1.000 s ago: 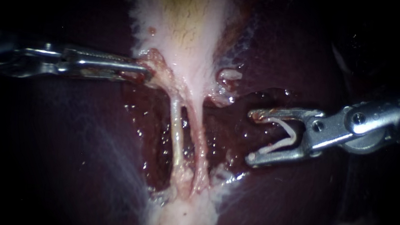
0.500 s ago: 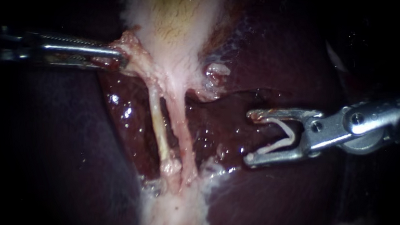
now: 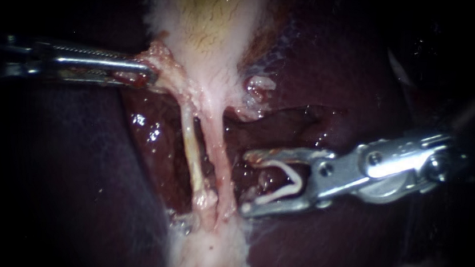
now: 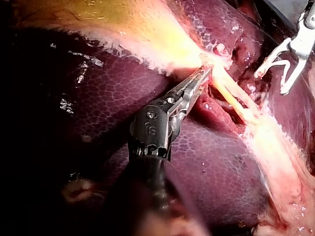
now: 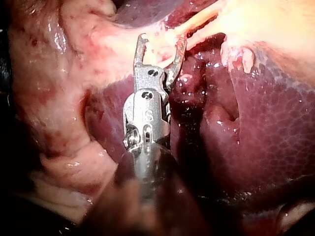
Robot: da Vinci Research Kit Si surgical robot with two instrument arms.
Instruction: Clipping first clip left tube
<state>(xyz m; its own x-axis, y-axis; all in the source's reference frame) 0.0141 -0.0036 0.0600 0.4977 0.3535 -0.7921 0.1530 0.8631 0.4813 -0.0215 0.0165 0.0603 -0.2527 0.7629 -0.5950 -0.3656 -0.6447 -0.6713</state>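
Liver (image 3: 150, 143) glistens dark red behind left tube (image 3: 191, 149).

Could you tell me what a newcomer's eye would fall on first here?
The right instrument, its jaws holding a white clip, stands out just right of the two pale tubes in the endoscope view. Opposite, the left instrument has its jaws shut on tissue at the gallbladder's edge, with the tubes stretched over dark liver.
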